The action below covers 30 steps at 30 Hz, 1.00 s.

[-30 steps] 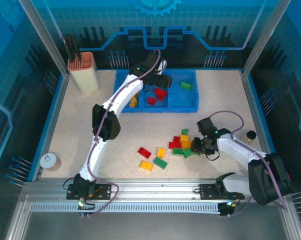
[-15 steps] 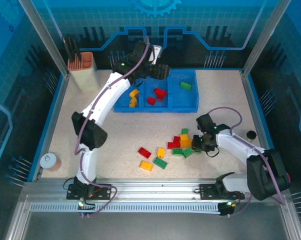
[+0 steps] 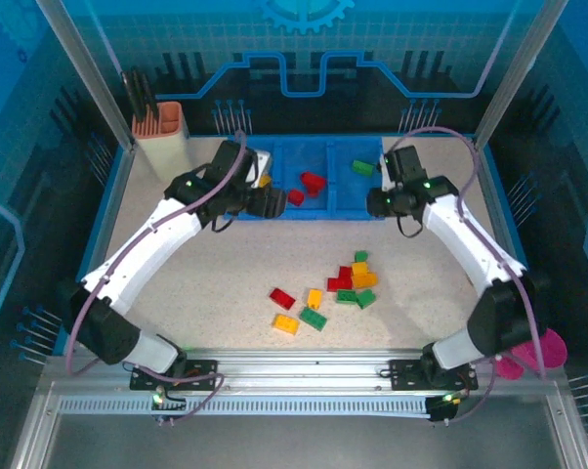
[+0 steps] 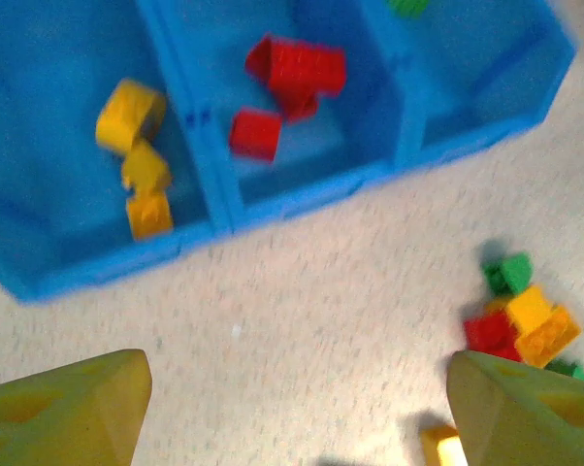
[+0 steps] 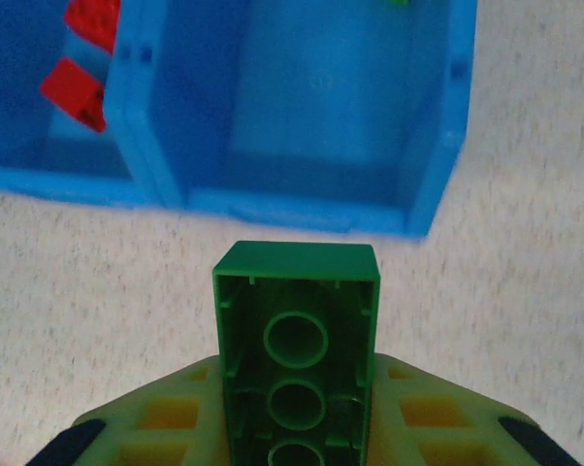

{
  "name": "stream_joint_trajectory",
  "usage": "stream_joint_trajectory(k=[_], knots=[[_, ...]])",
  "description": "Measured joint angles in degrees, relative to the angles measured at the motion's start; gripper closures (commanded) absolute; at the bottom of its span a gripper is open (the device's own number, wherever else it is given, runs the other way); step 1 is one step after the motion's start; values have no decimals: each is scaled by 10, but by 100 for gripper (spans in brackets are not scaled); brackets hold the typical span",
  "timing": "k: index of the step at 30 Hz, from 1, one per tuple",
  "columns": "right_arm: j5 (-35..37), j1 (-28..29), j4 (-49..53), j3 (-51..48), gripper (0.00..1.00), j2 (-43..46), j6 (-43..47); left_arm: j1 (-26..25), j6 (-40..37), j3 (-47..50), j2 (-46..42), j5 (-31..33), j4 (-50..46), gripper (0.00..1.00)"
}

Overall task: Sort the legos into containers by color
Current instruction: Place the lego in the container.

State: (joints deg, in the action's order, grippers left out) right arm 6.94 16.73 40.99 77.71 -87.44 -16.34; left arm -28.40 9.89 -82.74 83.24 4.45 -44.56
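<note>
Pinching one green brick (image 5: 297,320) endwise, hollow underside toward the wrist camera: right gripper (image 5: 297,393), fingers pressed against the brick's two long sides.
- Change: a second ago it sat low at the loose pile. It is now lifted and carried to the near right corner of the blue tray (image 3: 323,216).
- Position of brick: just short of the tray's front wall, roughly in line with the right compartment (image 5: 331,107), not over it.

Left gripper (image 4: 292,427): fingers spread wide, nothing between them.
- Change: a second ago it was over the middle compartment. It is now drawn back to the left compartment, above its front wall.

Tray contents:
- Left compartment: yellow-orange bricks (image 4: 137,160).
- Middle compartment: red bricks (image 4: 292,73).
- Right compartment: one green brick at its far end (image 3: 362,167).

Loose legos, on the table:
- Mixed cluster (image 3: 353,280) of red, yellow-orange and green, well apart from the right gripper, toward the near edge. In the left wrist view it lies ahead of the right-hand finger.
- Smaller scatter (image 3: 299,311) of red, yellow-orange and green, left of the cluster and nearer the arm bases.
</note>
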Motion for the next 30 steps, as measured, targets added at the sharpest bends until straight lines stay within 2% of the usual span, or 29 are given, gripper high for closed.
stream_joint_trajectory(k=[11, 17, 22, 30], knots=[[2, -4, -63, 226, 71, -263, 55, -17, 120, 185, -82, 5, -15, 20], [2, -5, -58, 298, 71, -371, 73, -46, 205, 244, -84, 2, 12, 20], [2, -7, -48, 331, 68, -407, 85, -68, 282, 259, -59, -7, 50, 19], [2, -8, -48, 333, 54, -408, 96, -108, 383, 259, 28, -35, 79, 21]])
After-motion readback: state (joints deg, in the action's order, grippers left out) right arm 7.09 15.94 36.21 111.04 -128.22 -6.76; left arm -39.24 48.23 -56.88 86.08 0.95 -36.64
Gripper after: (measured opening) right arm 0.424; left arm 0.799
